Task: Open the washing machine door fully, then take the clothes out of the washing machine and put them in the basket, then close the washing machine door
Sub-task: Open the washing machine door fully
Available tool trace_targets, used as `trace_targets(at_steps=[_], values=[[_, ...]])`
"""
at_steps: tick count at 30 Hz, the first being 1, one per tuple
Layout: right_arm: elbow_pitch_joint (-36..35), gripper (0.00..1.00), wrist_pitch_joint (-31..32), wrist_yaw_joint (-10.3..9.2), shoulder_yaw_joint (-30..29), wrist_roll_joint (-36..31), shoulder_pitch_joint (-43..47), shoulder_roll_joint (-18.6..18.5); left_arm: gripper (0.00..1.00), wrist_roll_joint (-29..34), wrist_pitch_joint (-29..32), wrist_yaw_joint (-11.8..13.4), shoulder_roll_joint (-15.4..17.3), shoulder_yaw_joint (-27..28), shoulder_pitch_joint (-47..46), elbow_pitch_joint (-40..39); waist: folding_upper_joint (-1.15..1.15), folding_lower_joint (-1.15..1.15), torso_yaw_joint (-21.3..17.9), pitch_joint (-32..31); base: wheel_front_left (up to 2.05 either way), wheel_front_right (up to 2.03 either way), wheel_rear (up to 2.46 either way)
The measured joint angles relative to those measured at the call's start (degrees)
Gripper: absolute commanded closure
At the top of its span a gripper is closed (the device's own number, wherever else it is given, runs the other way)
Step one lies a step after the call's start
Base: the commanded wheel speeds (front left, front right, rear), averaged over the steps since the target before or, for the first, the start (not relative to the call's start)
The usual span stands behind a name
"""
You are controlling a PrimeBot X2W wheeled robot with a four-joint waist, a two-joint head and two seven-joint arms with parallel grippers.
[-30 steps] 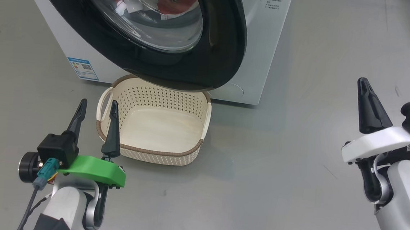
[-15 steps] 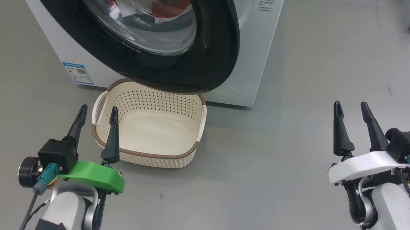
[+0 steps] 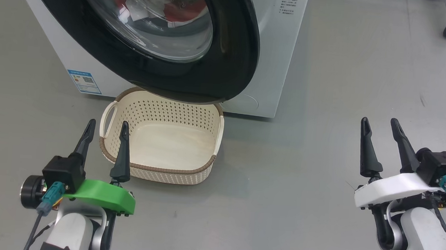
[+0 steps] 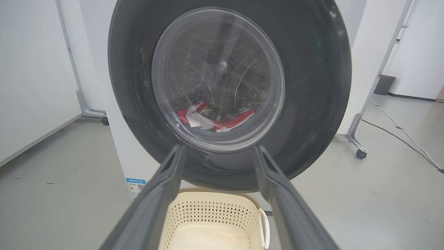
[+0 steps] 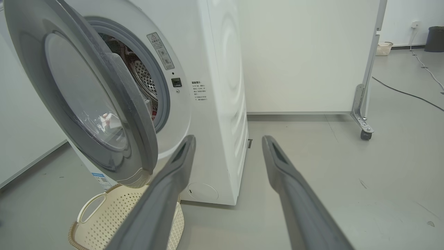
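The washing machine (image 3: 276, 62) stands on the grey floor (image 3: 302, 173) with its door (image 3: 231, 63) swung partway out. In the right wrist view there is a clear gap between the door's edge and the grey ring of the opening, and a strip of the dimpled steel drum (image 5: 143, 74) shows through it. The clothes (image 4: 211, 118) lie at the bottom of the drum, seen through the door's glass as a low heap of red cloth mixed with white.

The basket (image 3: 164, 174) sits on the floor just in front of the machine. Its far rim is tucked under the lower edge of the door, and its smooth cream bottom shows bare from wall to wall. A blue sticker (image 3: 84, 82) marks the machine's lower corner to the left of the basket.

The left gripper (image 3: 107, 123) hovers in front of the door, well above the basket's rim. Its two dark fingers are spread apart with nothing between them, and they point toward the door. The right gripper (image 3: 379, 121) hangs well off to the right over bare floor. Its fingers are likewise parted and hold nothing.

Far back in the right wrist view, a dark bin (image 5: 435, 34) and a small pale basket (image 5: 383, 48) stand by the wall. What they hold is too small to tell.
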Motion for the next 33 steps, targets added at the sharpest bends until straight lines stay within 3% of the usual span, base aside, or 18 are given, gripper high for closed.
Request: trace_targets(at_steps=[33], values=[[-3.74, 0.0, -0.08, 0.02, -2.35, -3.03, 2.16, 1.58, 0.0, 0.33, 0.0, -0.2, 0.01, -0.43, 0.29, -0.36, 0.0, 0.0, 0.52, 0.44, 0.0, 0.0, 0.0]])
